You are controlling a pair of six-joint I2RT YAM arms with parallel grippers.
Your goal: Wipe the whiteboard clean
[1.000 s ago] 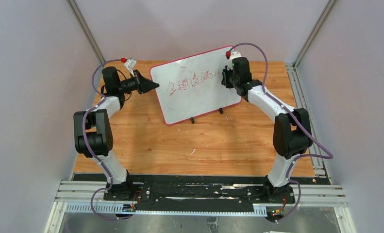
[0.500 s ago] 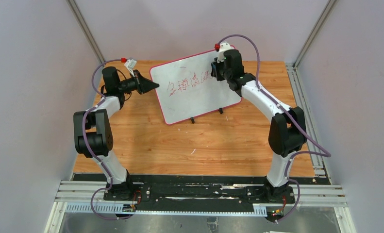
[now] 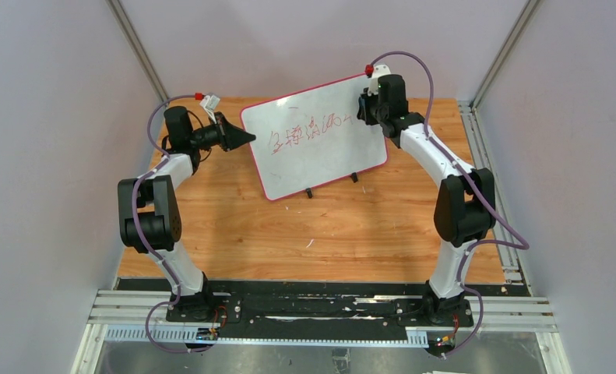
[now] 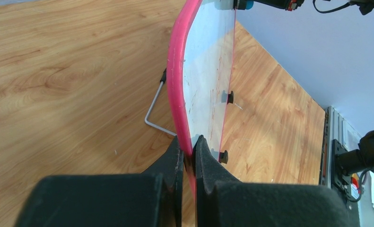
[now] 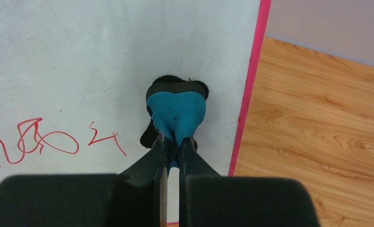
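The whiteboard (image 3: 320, 152) stands tilted on two small black feet at the back of the table, with a row of red handwritten characters (image 3: 308, 131) across its upper half. My left gripper (image 3: 246, 138) is shut on its pink left edge (image 4: 178, 90). My right gripper (image 3: 364, 109) is shut on a blue-and-black eraser (image 5: 176, 116), which is pressed against the board's upper right, just right of the last red strokes (image 5: 107, 138) and left of the pink right edge (image 5: 251, 80).
The wooden tabletop (image 3: 328, 226) spreads in front of the board. A bent metal wire stand (image 4: 154, 111) sits behind the board. Grey walls close in the left, right and back. A metal rail (image 3: 484, 148) runs along the table's right side.
My right gripper with the eraser swept left over the board's upper right, then came back right toward the right edge. The red characters look unchanged. The left arm has not moved.
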